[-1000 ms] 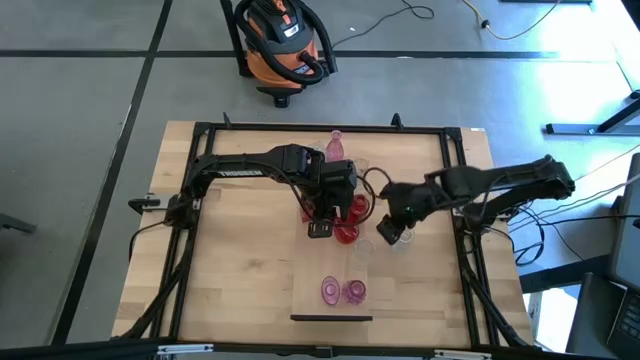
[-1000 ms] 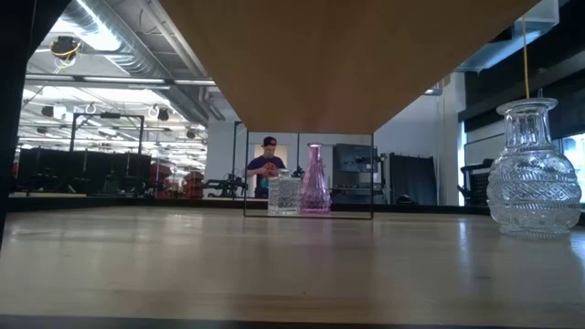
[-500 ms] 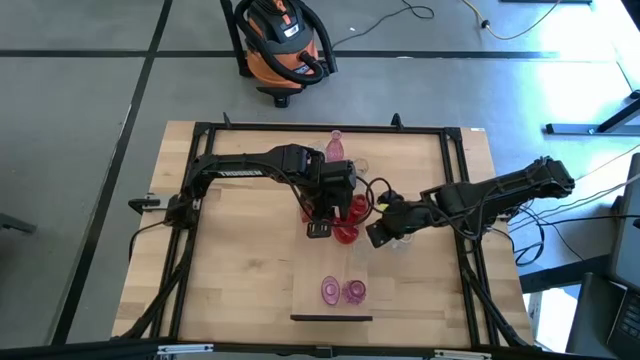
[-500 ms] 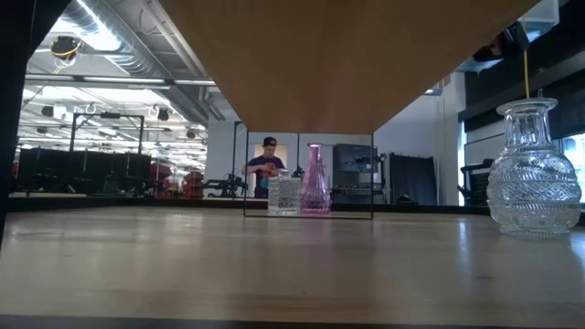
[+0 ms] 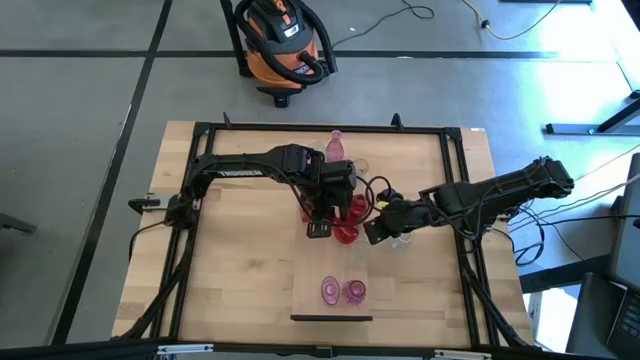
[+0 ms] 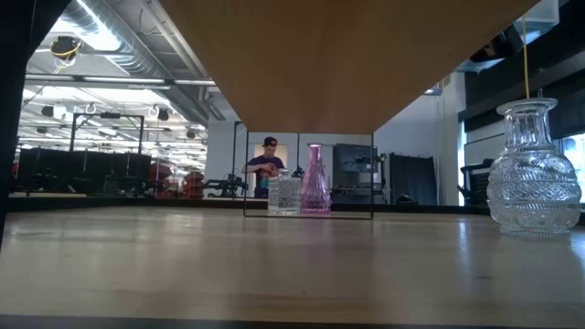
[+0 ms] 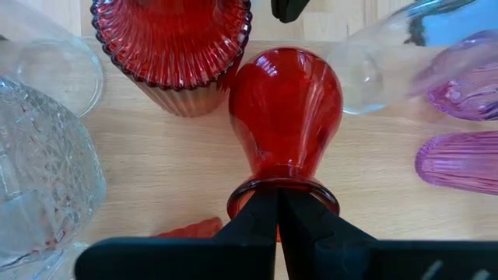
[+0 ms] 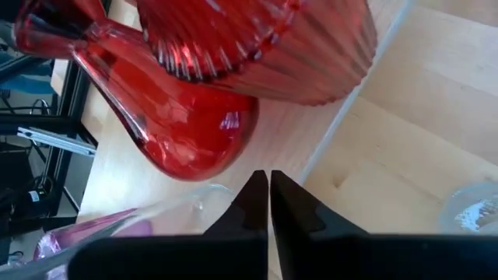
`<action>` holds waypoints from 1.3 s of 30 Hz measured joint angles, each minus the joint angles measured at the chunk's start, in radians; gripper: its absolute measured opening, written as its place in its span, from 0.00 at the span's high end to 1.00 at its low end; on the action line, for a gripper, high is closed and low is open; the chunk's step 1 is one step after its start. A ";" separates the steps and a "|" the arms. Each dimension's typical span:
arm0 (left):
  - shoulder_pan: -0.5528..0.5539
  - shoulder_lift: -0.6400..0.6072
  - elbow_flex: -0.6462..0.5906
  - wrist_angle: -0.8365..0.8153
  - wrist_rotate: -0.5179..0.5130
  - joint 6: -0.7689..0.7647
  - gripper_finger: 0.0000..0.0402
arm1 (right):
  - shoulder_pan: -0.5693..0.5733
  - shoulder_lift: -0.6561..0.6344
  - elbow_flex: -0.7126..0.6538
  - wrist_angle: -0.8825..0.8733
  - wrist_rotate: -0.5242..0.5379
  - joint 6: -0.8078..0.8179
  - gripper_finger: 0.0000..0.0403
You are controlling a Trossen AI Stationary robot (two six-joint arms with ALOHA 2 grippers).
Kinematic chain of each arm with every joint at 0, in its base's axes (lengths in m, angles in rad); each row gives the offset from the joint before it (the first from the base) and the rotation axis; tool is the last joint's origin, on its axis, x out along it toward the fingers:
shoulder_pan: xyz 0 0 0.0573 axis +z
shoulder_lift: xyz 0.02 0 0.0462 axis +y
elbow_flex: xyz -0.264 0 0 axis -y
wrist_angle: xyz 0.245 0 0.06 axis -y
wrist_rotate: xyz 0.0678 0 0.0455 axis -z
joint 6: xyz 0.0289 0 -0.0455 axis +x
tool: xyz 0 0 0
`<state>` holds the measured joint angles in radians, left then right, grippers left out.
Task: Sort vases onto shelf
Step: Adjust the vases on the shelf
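A smooth red vase (image 7: 288, 101) stands upright next to a ribbed red vase (image 7: 175, 47) at mid-table, its bulb pointing away from my left gripper (image 7: 278, 204). That gripper is shut and sits right at the vase's mouth. My right gripper (image 8: 268, 187), also shut, hangs just to the right of the red vases (image 5: 347, 222), with a clear vase (image 8: 156, 222) beside its fingers. Two pink vases (image 5: 341, 291) stand on the shelf (image 5: 310, 302) near the front edge. Another pink vase (image 5: 335, 145) stands at the far edge. My left gripper's shut fingertips cover the near side of the smooth red vase's mouth rim (image 7: 319, 194), slanting down from the table's left. Whether they touch the rim, I cannot tell. My right gripper's shut fingers stand beside the clear vase's wall (image 8: 210, 198). Whether they touch it, I cannot tell.
A cut-glass clear vase (image 6: 535, 174) stands on the table's right part. Another clear vase (image 7: 39, 179) and two pink ones (image 7: 463, 117) crowd around the red pair. A black frame (image 5: 200, 130) rims the table. In the room beyond stands a person (image 6: 267, 169).
My right gripper has moved toward the table's left, up to the red vases. It sank a little, rolled about its own line and shut its fingers. My left gripper and the red vases have kept still.
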<state>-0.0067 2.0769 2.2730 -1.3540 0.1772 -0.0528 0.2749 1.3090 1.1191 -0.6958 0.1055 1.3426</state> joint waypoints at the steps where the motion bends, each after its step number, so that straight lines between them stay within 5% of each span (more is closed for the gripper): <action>1: 0.000 0.000 0.000 0.000 0.000 0.000 1.00 | 0.000 0.006 0.000 0.006 0.000 0.000 0.99; 39: -0.001 -0.031 0.000 0.061 0.053 -0.074 1.00 | 0.000 0.090 0.000 0.128 0.034 0.013 1.00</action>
<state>-0.0078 2.0464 2.2734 -1.2932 0.2302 -0.1271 0.2752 1.3991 1.1191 -0.5678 0.1398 1.3560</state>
